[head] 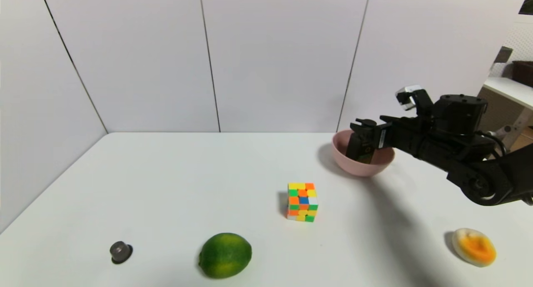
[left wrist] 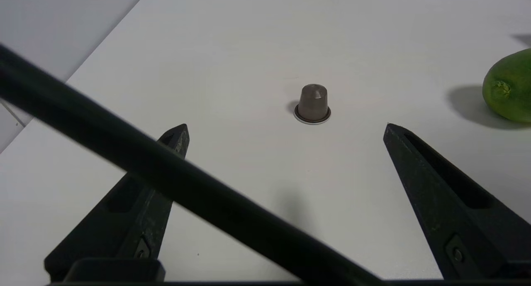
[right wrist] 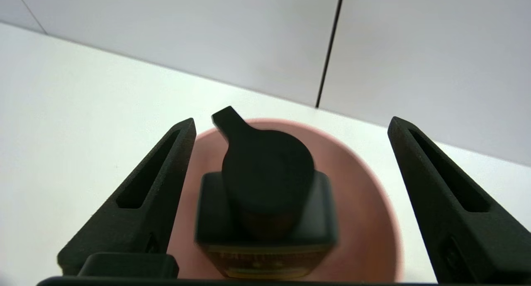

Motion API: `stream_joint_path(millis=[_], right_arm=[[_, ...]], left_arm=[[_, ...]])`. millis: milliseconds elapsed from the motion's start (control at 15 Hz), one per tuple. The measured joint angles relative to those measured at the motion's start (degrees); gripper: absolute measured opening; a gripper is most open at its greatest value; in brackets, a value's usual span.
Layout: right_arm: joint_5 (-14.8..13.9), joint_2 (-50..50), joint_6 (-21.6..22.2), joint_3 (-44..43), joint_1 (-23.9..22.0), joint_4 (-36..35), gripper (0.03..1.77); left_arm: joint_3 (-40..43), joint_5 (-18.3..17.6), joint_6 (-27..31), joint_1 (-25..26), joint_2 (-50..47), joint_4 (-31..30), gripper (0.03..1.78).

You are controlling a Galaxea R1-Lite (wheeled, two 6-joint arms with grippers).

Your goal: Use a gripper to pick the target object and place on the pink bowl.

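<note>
Now one pump bottle [right wrist: 265, 203] inside one pink bowl [right wrist: 365, 219]; one cube [head: 302, 202].

We see a smooth matt white tabletop [head: 175, 183], a smooth pale pink bowl [head: 361, 168] and a glossy plastic puzzle cube [head: 302, 202]. The lime [head: 225, 255] has dimpled, slightly shiny skin. The right gripper's fingers [right wrist: 439, 194] look like grainy matt black plastic.

Our head camera overlooks the whole counter [head: 175, 174]; wrist cameras sit close, sharing its lime [left wrist: 509, 86] and bowl [right wrist: 365, 203].
</note>
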Motion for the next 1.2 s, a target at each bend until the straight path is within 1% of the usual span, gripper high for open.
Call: stream_joint_path(millis=[200, 400, 533, 800, 933, 1200], right_arm=[[-0.11, -5.03, 0.00, 2.93, -1.07, 0.06, 1.64], [-0.07, -12.26, -0.05, 9.20, -1.83, 0.01, 1.66], [-0.02, -18.16, -0.16, 13.62, -2.02, 0.01, 1.67], [0.33, -33.90, 0.02, 24.45, -2.90, 0.28, 1.69], [0.30, -42.89, 0.15, 29.09, -3.51, 2.44, 1.69], [-1.45, -61.50, 0.20, 36.33, -5.13, 13.10, 1.69]], left_arm=[[0.00, 0.00, -0.02, 0.00, 0.00, 0.00, 1.69], [0.00, 0.00, -0.02, 0.00, 0.00, 0.00, 1.69], [0.00, -0.02, -0.02, 0.00, 0.00, 0.00, 1.69], [0.00, -0.02, -0.02, 0.00, 0.00, 0.00, 1.69], [0.00, 0.00, -0.02, 0.00, 0.00, 0.00, 1.69], [0.00, -0.02, -0.06, 0.00, 0.00, 0.00, 1.69]])
